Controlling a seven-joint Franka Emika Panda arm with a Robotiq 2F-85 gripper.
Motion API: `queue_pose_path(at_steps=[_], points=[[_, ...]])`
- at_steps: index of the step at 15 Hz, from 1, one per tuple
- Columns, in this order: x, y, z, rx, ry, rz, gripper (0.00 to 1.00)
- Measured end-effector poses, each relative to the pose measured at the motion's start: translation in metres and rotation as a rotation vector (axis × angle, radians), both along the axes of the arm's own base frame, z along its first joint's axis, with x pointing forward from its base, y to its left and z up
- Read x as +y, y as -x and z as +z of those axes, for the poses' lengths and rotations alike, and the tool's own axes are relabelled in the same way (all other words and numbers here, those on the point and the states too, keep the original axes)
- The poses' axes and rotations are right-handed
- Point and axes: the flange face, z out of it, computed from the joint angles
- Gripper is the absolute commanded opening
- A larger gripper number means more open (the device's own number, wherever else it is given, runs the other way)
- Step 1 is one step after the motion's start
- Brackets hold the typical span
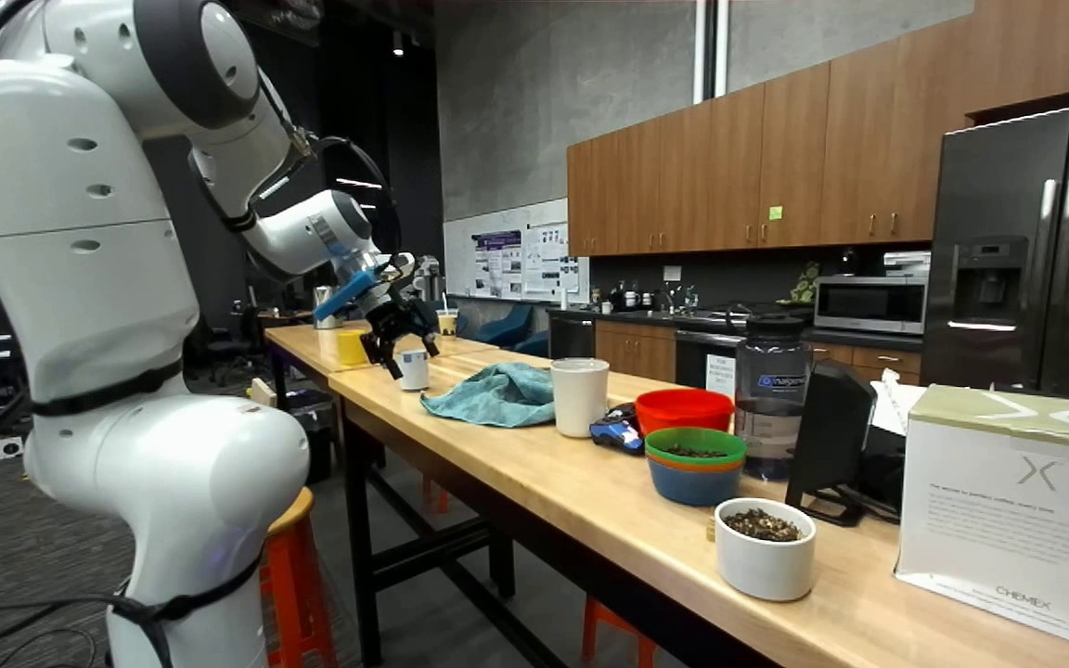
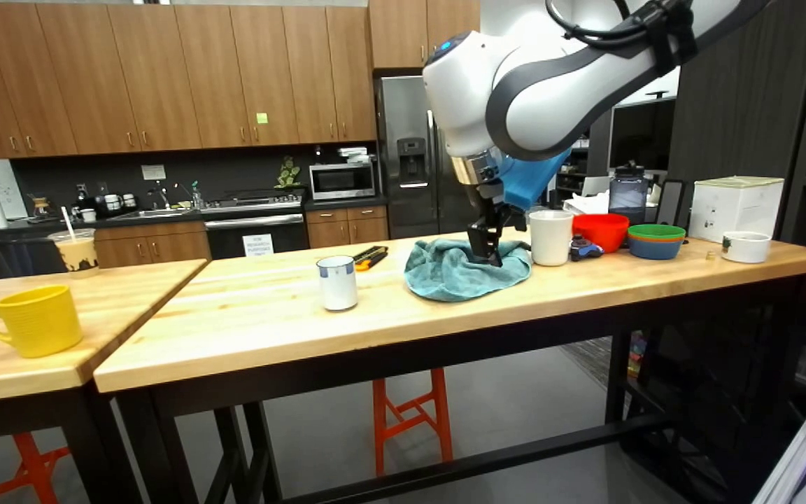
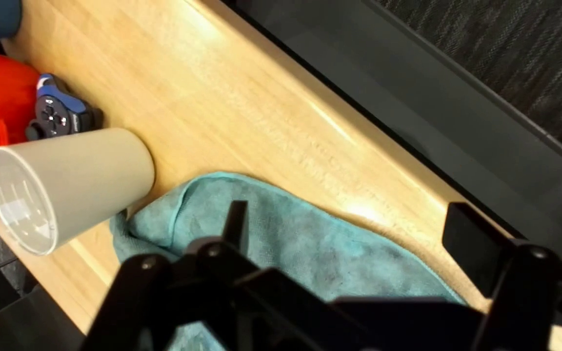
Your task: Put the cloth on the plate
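Note:
The teal cloth lies crumpled on the wooden table, in both exterior views [image 1: 497, 394] [image 2: 441, 269] and in the wrist view [image 3: 310, 234]. My gripper [image 3: 349, 219] is open, with its two fingers wide apart and nothing between them. In the wrist view one finger is over the cloth and the other is past its edge, toward the table's edge. The gripper also shows in both exterior views [image 1: 414, 360] [image 2: 494, 245], pointing down over the cloth area. I cannot tell whether a fingertip touches the cloth. No plate shows in any view.
A tall off-white cup [image 3: 76, 180] stands beside the cloth. Next to it are a game controller [image 3: 61, 109], a red bowl [image 1: 683, 408] and stacked bowls [image 1: 694, 473]. A white mug [image 2: 338, 283] and an orange-black tool [image 2: 371, 257] are on the cloth's other side.

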Motion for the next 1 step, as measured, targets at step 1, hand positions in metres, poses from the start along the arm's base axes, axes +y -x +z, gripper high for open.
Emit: queue_pose_path(at_steps=[1], points=[[0.0018, 0.0025, -0.0038, 0.0, 0.003, -0.005, 1.0]])
